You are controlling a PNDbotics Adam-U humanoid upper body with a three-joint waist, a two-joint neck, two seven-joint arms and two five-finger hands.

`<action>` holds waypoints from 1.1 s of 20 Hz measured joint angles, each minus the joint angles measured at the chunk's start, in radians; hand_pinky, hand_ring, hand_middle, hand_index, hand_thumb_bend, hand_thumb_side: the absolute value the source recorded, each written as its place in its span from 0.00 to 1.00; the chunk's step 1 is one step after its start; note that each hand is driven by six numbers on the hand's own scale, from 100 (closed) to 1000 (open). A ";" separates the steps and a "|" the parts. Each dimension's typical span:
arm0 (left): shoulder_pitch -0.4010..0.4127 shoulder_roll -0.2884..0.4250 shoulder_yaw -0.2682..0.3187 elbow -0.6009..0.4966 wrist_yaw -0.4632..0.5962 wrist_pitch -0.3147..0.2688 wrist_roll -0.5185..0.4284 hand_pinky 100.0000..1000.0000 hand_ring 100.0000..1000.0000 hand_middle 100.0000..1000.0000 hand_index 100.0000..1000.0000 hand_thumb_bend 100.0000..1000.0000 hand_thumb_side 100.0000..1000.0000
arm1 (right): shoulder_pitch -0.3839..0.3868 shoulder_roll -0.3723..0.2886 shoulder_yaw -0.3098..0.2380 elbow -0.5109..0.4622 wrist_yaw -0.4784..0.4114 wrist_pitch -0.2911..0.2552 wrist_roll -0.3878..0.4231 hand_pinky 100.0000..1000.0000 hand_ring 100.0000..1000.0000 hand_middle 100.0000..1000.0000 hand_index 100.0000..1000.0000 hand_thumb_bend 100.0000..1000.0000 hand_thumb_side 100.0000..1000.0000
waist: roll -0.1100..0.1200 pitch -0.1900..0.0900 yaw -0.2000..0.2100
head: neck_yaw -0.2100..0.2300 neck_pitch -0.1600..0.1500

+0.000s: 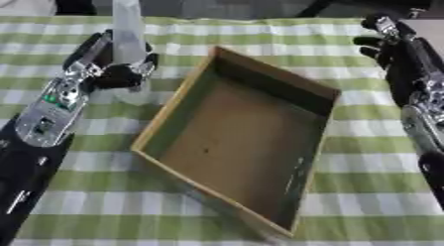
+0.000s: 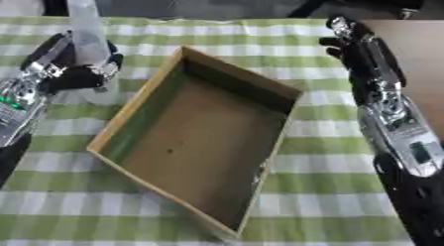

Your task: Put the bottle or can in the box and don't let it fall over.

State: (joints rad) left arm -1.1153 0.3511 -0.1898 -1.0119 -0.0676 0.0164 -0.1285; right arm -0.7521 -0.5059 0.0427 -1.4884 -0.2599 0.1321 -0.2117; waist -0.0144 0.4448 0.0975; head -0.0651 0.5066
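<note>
Box [image 1: 234, 141] sits centre frame on the green checked tablecloth [image 1: 373, 190], near corner toward bottom edge, nothing inside. Bottle [image 1: 128, 29], pale and upright, upper left of frame, outside the box. Left hand [image 1: 108, 66] fingers curled round it. Right hand [image 2: 351, 41] upper right, fingers relaxed, holding nothing.

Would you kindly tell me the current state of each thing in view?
Bottle: upright, outside the box, held by the left robot hand.
Box: open, empty, lying on the checked cloth.
Left robot hand: fingers curled round the bottle's lower part.
Right robot hand: holding nothing, at the table's far right.
</note>
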 measured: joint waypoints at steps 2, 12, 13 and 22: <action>0.001 0.000 0.002 0.001 0.003 0.003 0.011 0.91 0.48 0.14 0.24 0.00 0.06 | -0.001 0.000 0.000 0.000 0.000 0.000 0.000 0.89 0.78 0.85 0.85 0.00 0.73 | 0.000 0.000 0.000 | 0.000 0.000; 0.005 0.000 0.003 0.001 0.011 0.015 0.064 0.92 0.48 0.13 0.15 0.00 0.06 | -0.001 0.000 -0.002 0.000 0.000 0.000 0.000 0.89 0.78 0.84 0.85 0.00 0.73 | 0.000 -0.001 0.000 | -0.008 0.000; 0.005 0.000 0.003 0.000 0.012 0.014 0.068 0.92 0.48 0.13 0.15 0.00 0.06 | -0.001 0.000 -0.002 0.000 0.000 0.000 0.000 0.89 0.78 0.84 0.85 0.00 0.73 | 0.000 -0.001 0.000 | -0.008 0.000; 0.005 0.005 0.003 -0.043 0.037 0.007 0.093 0.92 0.47 0.11 0.12 0.00 0.09 | -0.002 0.001 -0.002 0.000 0.000 0.000 0.000 0.89 0.78 0.84 0.85 0.00 0.72 | 0.001 -0.031 0.002 | -0.017 0.003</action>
State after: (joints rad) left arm -1.1103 0.3556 -0.1867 -1.0554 -0.0306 0.0237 -0.0354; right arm -0.7541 -0.5047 0.0403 -1.4883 -0.2599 0.1320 -0.2118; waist -0.0130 0.4140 0.0992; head -0.0825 0.5100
